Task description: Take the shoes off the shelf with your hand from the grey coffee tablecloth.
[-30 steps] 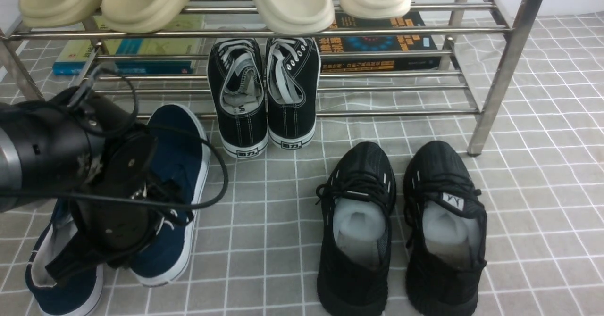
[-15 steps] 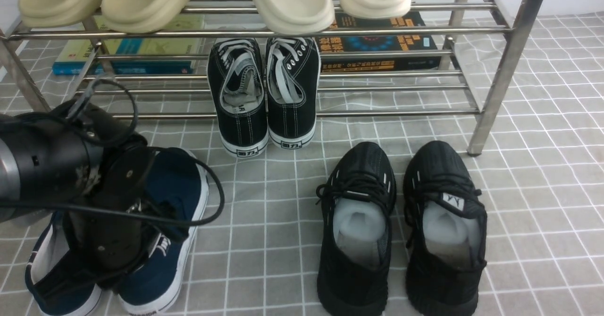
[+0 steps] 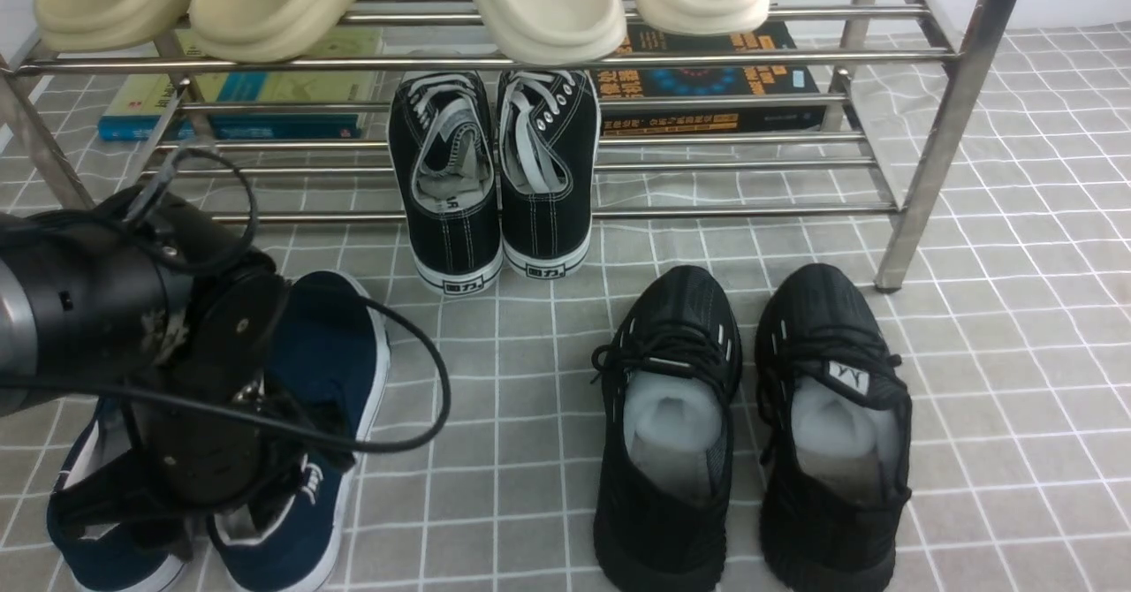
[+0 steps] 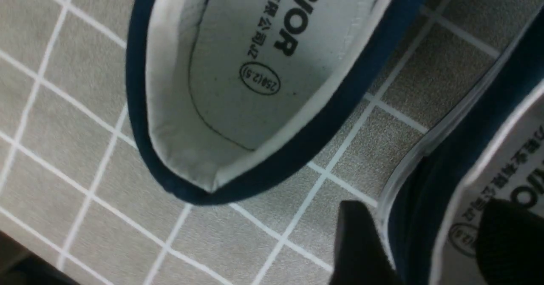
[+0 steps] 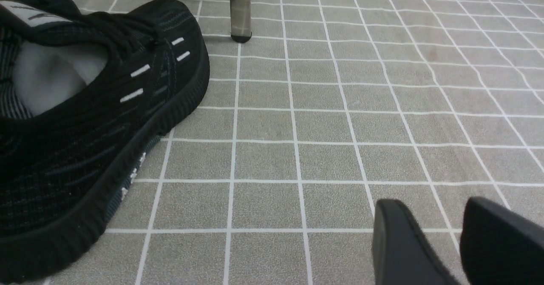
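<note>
Both navy shoes stand on the grey coffee tablecloth (image 3: 1016,353) at the front left, in front of the shelf (image 3: 565,62). My left gripper (image 3: 221,504) straddles the side wall of the right navy shoe (image 3: 340,345) near its heel, one finger inside and one outside, now opening. In the left wrist view the gripper (image 4: 429,234) straddles that shoe's wall (image 4: 446,170). The other navy shoe (image 4: 255,85) lies beside it, heel lining up, and also shows in the front view (image 3: 97,548). My right gripper (image 5: 437,234) hovers open and empty over bare cloth.
Black lace-up sneakers (image 3: 490,185) sit on the lower tier, heels overhanging. Beige slippers (image 3: 265,0) sit on the top tier, with books (image 3: 707,71) under the shelf. Two black knit trainers (image 3: 671,415) stand at the front centre, one close to my right gripper (image 5: 85,127). A shelf leg (image 5: 240,8) stands beyond.
My left gripper has pulled the right navy shoe toward me, away from the shelf, until it lies next to the other navy shoe. The arm's cable loop has swung wider.
</note>
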